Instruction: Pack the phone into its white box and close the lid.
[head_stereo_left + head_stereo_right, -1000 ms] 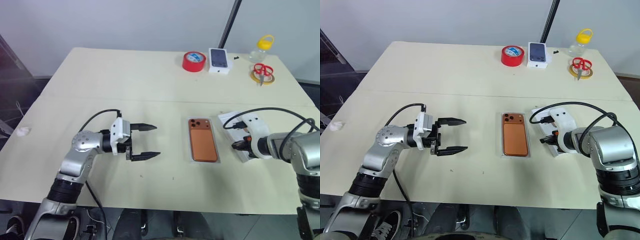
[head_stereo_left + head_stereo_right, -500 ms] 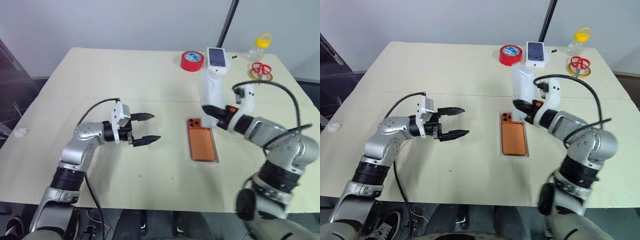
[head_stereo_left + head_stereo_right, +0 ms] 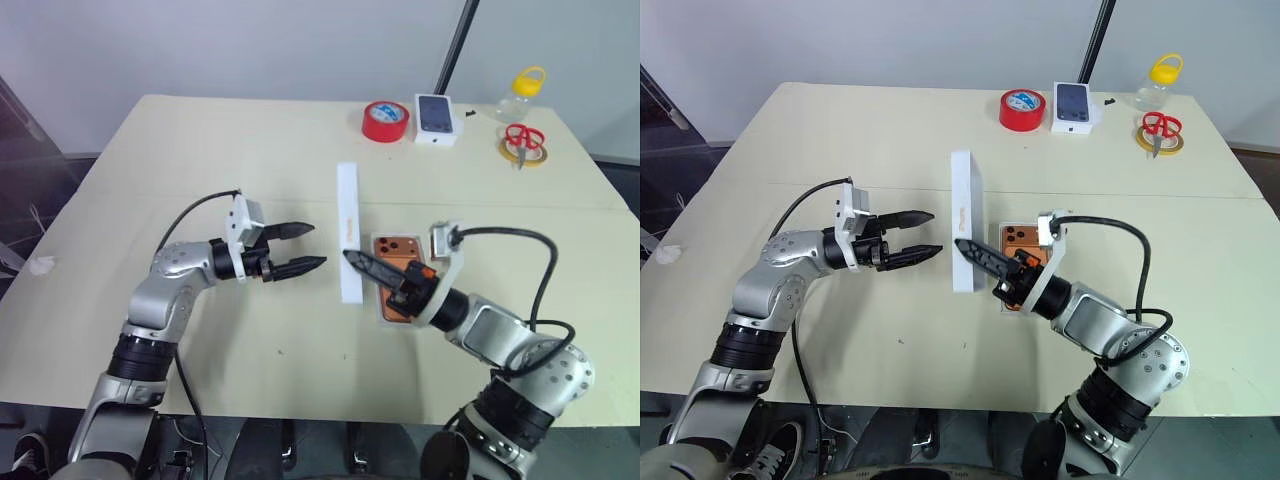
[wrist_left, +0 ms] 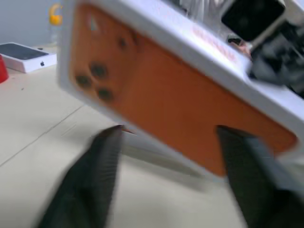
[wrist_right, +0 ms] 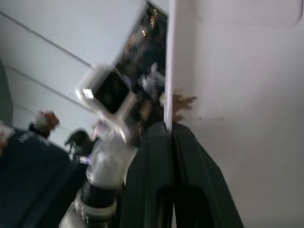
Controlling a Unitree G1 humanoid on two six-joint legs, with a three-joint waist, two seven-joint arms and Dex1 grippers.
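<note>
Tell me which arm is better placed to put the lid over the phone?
Right, probably. The right gripper is shut on the white lid, held on edge beside the phone. The left gripper is open and holds nothing.

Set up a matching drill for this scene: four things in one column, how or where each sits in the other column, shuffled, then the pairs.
1. white lid
2. phone
3. red tape roll
4. scissors

A. lying on a yellow ring
B. lying flat, lenses toward the far side
C. stood up on edge, pinched by the right gripper
D. next to the small white box

Pairs: 1-C, 2-B, 3-D, 4-A
</note>
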